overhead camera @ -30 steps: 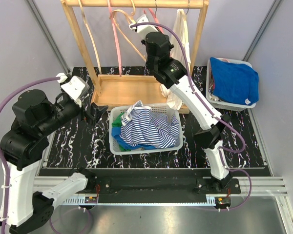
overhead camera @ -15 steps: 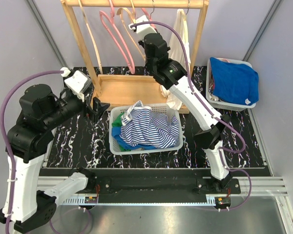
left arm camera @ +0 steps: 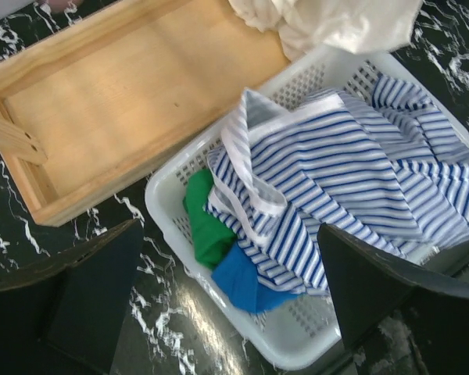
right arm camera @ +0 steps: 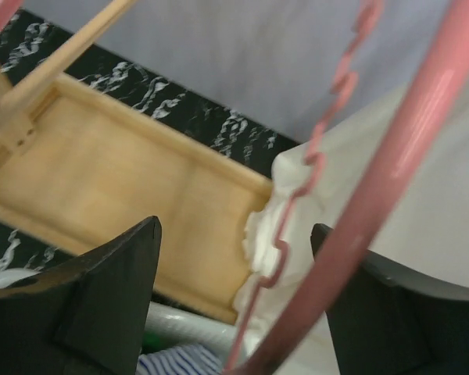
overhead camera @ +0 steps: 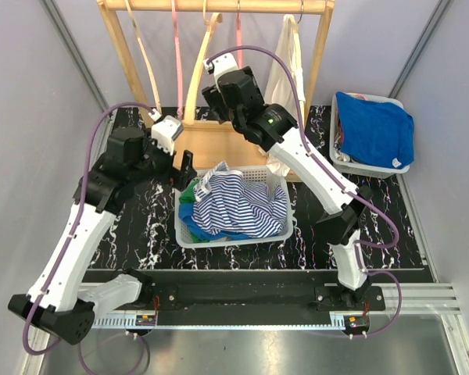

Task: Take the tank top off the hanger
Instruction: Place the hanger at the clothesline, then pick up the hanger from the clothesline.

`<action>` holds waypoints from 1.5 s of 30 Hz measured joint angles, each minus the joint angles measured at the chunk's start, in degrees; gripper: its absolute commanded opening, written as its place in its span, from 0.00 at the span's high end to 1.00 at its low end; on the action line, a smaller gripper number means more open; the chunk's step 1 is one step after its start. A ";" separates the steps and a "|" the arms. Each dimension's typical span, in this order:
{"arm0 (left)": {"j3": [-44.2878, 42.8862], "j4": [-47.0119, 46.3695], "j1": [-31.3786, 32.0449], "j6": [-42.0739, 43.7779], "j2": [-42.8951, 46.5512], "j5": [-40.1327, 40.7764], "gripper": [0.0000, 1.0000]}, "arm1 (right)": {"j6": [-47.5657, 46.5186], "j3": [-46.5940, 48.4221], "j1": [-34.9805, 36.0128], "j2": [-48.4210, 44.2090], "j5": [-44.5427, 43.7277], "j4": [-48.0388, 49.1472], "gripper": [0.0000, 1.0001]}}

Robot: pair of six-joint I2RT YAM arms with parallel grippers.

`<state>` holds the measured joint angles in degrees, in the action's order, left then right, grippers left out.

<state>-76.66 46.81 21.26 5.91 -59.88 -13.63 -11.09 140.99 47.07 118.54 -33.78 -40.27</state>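
Above the surface [overhead camera: 406, 226], far edge, the tank top [overhead camera: 285, 55] hangs; I read left claw [left arm camera: 234, 293] and right claw [right arm camera: 238, 301] fully spread, empty.

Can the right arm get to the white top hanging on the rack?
Probably yes. The right end effector is open and close to the white tank top; only a pink hanger hangs between them.

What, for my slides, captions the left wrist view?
Open end effector facing basket of striped clothes, beside a wooden tray.
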 measured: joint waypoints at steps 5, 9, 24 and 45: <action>2.80 -7.54 -0.33 -2.32 -1.05 0.48 0.01 | 5.44 -5.97 0.55 -5.46 5.75 -2.93 0.05; 2.84 -11.32 -2.12 -2.25 -1.03 -0.66 0.01 | 10.08 -12.94 0.55 -14.58 10.56 -2.49 0.00; -4.63 -13.60 -0.13 8.98 -12.94 -0.94 0.01 | 19.15 -41.40 0.09 -36.65 14.21 4.50 0.00; 10.56 -13.84 -23.98 8.76 -3.52 -14.73 0.01 | 12.37 -48.87 -0.13 -49.07 -4.22 10.51 0.00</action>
<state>-66.11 32.97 -2.72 14.68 -63.40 -28.36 1.28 92.12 46.94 69.47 -38.00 -29.76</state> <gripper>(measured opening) 0.987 0.994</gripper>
